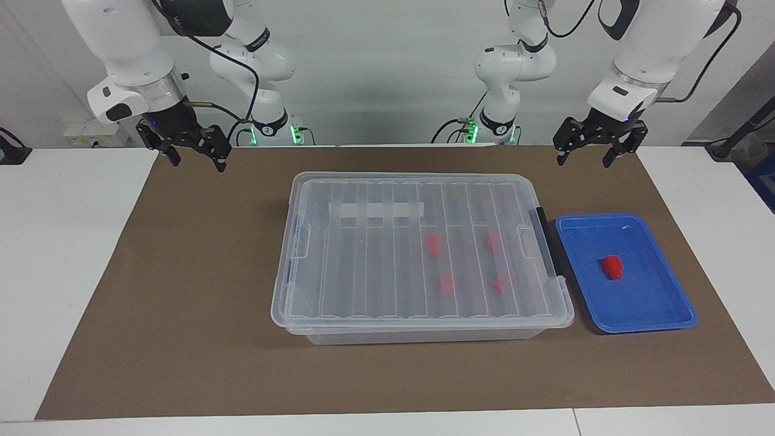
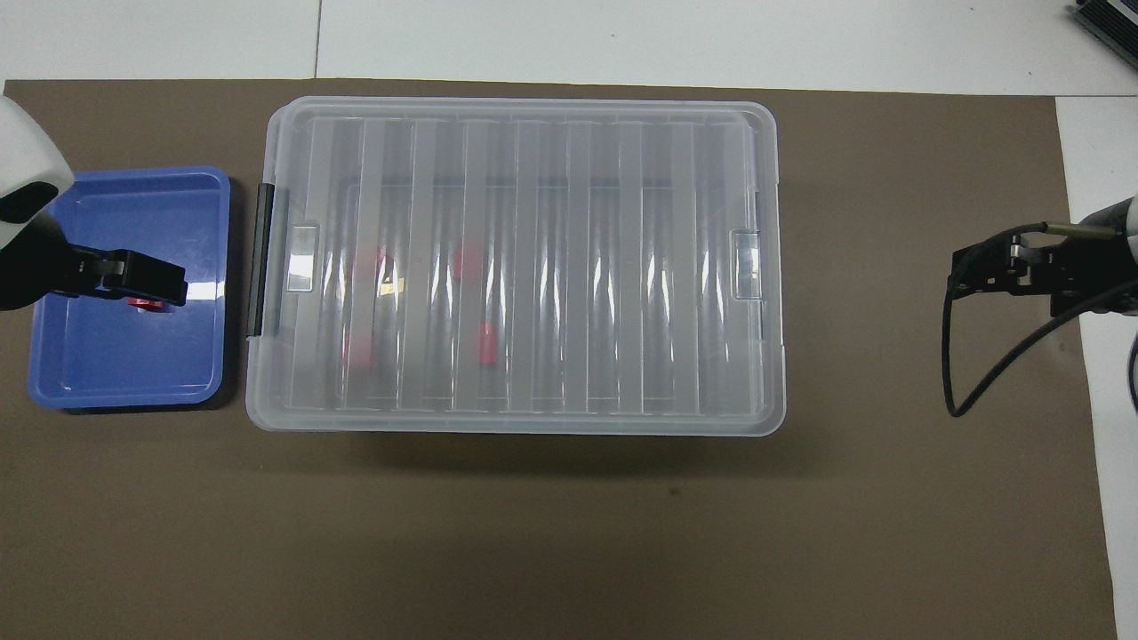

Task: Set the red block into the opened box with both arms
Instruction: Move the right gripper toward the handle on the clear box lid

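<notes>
The red block (image 1: 612, 267) (image 2: 145, 305) lies in a blue tray (image 1: 660, 303) (image 2: 124, 373) beside the box, toward the left arm's end of the table. The clear box (image 1: 288, 290) (image 2: 267, 391) sits mid-table with its ribbed lid (image 1: 375, 254) (image 2: 542, 267) on it. Several more red blocks (image 1: 432, 244) show through the lid. My left gripper (image 1: 583, 161) (image 2: 133, 277) hangs open high over the blue tray, partly covering the block in the overhead view. My right gripper (image 1: 197, 162) (image 2: 965, 271) hangs open, holding nothing, over the mat's edge at the right arm's end.
A brown mat (image 1: 181, 303) (image 2: 889, 489) covers the table under the box and tray. A black handle (image 1: 545, 242) (image 2: 260, 258) runs along the box's end next to the tray. White tabletop (image 1: 60, 272) flanks the mat at both ends.
</notes>
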`<action>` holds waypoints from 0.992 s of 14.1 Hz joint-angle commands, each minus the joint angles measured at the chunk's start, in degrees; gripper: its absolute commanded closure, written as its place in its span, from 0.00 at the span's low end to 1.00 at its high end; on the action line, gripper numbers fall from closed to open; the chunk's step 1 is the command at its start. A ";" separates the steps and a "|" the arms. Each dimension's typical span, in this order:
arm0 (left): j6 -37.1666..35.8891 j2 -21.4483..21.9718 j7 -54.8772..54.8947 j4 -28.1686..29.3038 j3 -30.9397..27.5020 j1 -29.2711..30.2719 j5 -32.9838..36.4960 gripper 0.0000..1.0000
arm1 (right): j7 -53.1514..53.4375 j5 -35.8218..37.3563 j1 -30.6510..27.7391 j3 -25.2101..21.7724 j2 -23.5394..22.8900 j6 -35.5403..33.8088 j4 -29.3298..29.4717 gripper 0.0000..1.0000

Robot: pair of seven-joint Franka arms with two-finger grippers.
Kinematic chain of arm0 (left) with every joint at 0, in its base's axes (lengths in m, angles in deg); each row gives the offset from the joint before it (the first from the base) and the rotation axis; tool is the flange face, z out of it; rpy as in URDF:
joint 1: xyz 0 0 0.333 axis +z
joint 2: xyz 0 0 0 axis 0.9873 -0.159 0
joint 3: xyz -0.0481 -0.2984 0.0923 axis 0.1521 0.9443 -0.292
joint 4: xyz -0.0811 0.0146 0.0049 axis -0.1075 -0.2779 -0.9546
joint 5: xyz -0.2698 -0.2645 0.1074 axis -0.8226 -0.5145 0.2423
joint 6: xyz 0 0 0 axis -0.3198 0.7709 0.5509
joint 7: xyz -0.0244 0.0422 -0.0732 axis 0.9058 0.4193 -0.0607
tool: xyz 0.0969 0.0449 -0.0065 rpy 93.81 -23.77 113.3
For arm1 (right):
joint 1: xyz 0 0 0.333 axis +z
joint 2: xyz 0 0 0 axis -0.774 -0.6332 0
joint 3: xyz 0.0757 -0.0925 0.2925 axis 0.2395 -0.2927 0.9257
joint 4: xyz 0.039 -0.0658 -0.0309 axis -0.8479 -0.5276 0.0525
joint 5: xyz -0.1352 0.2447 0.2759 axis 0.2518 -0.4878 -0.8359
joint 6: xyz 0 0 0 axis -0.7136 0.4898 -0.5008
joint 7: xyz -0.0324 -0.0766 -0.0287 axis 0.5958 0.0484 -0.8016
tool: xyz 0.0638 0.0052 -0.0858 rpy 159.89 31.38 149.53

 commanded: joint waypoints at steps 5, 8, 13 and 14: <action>0.86 1.96 -0.14 2.29 0.24 0.53 -0.50 0.00 | -0.07 0.19 -0.42 0.36 0.81 5.35 -3.34 0.00; 0.86 1.96 -0.14 2.29 0.24 0.53 -0.50 0.00 | 0.37 0.19 0.71 0.36 0.72 10.18 -6.51 0.00; 0.86 1.96 -0.14 2.29 0.24 0.53 -0.50 0.00 | 1.69 0.10 6.33 0.45 -1.21 16.61 -10.03 0.00; 0.95 1.96 -0.14 2.29 0.24 0.53 -0.50 0.00 | 2.30 0.10 7.74 0.36 -1.91 18.18 -10.29 0.00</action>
